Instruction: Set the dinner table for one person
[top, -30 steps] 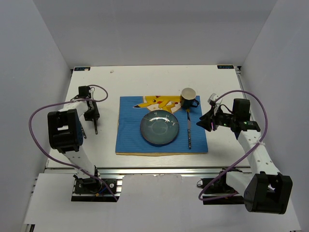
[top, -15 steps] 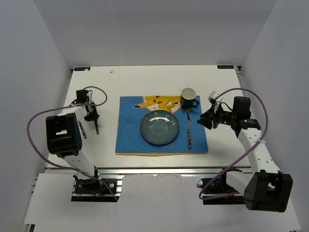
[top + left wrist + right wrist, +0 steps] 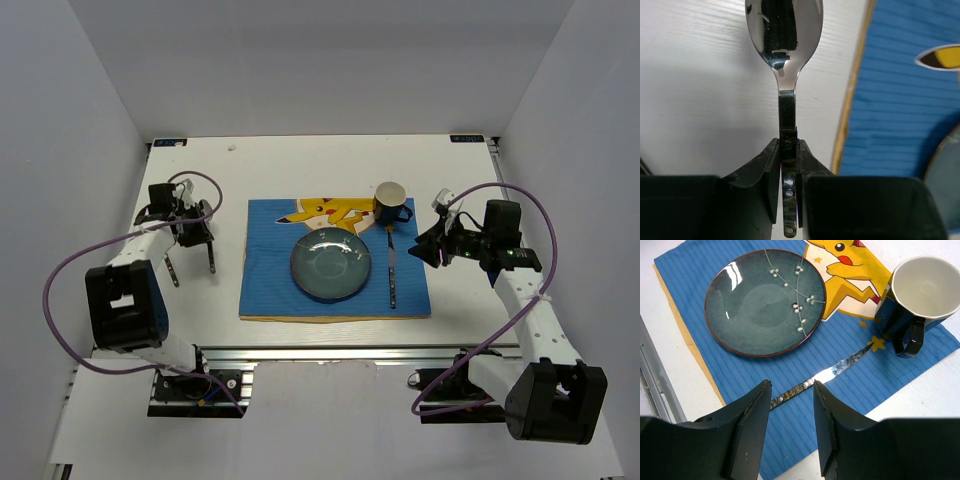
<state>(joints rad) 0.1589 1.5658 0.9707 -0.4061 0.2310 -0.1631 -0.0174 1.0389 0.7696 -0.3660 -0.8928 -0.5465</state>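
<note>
My left gripper [image 3: 197, 236] is shut on the handle of a steel spoon [image 3: 209, 256] and holds it over the white dinner table [image 3: 300, 165], left of the blue placemat [image 3: 270, 290]. In the left wrist view the spoon's bowl [image 3: 784, 30] points away from the shut gripper [image 3: 789, 145], with the placemat's edge [image 3: 900, 100] to its right. On the placemat lie a dark green plate [image 3: 331, 264], a knife [image 3: 391, 270] and a navy mug [image 3: 391, 203]. My right gripper [image 3: 427, 250] is open and empty; in its wrist view it [image 3: 790, 390] hovers above the knife [image 3: 840, 367], near the plate [image 3: 765, 302] and mug [image 3: 920, 295].
Another utensil [image 3: 172, 270] lies on the table just left of the held spoon. The silver rail [image 3: 320, 352] runs along the near edge. White walls enclose the table on three sides. The left arm's purple cable [image 3: 60, 270] loops out to the left.
My left gripper has shifted a little right toward the placemat with the spoon in it, and the arm's elbow has swung down and left. The right arm has barely moved.
</note>
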